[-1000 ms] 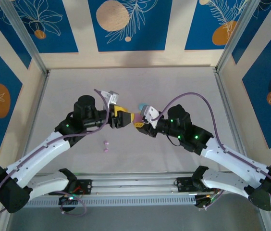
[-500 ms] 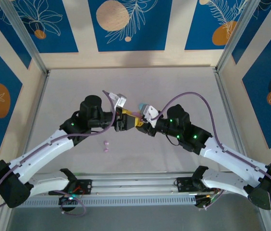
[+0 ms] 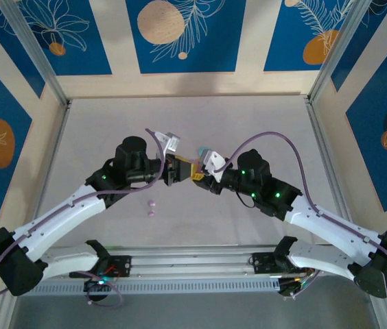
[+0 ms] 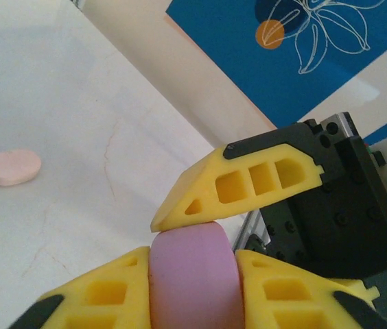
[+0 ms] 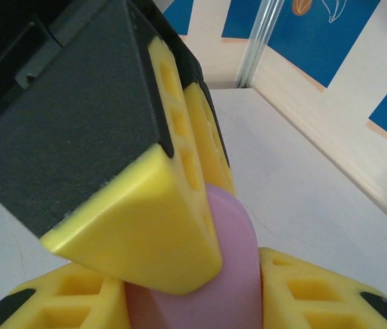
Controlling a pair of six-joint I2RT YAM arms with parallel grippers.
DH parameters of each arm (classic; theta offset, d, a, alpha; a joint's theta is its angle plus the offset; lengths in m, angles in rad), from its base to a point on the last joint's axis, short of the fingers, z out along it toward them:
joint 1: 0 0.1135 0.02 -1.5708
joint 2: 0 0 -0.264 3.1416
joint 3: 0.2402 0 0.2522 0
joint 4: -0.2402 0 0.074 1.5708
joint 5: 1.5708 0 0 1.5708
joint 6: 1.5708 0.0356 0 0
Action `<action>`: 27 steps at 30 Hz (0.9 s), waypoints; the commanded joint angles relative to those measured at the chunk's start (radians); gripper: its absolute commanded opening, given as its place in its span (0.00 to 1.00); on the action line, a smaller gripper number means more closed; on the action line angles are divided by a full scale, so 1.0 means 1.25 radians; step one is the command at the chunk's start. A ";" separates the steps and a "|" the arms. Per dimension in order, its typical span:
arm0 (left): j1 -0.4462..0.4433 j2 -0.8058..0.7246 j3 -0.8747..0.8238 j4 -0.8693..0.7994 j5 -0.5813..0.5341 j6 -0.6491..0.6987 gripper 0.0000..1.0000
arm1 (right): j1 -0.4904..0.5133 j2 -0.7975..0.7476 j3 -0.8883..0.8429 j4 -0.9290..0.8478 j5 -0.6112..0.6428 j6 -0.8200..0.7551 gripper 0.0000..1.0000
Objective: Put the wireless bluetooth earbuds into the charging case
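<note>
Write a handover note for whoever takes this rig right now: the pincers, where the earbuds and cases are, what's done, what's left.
The left pincer is shut on the lilac-pink case.
The right pincer is shut on the same case from the opposite side.
Two lilac-pink earbuds lie loose on the table, nearer the arm bases than the pincers.
A peach case lies on the table, apart.
Done: lilac-pink case gripped.
Left: the case looks closed, so probably open it, then seat both buds.
</note>
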 commanded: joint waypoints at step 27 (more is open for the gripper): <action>0.010 -0.002 0.028 0.046 -0.045 -0.231 0.02 | -0.073 -0.046 -0.131 0.288 -0.055 -0.074 0.55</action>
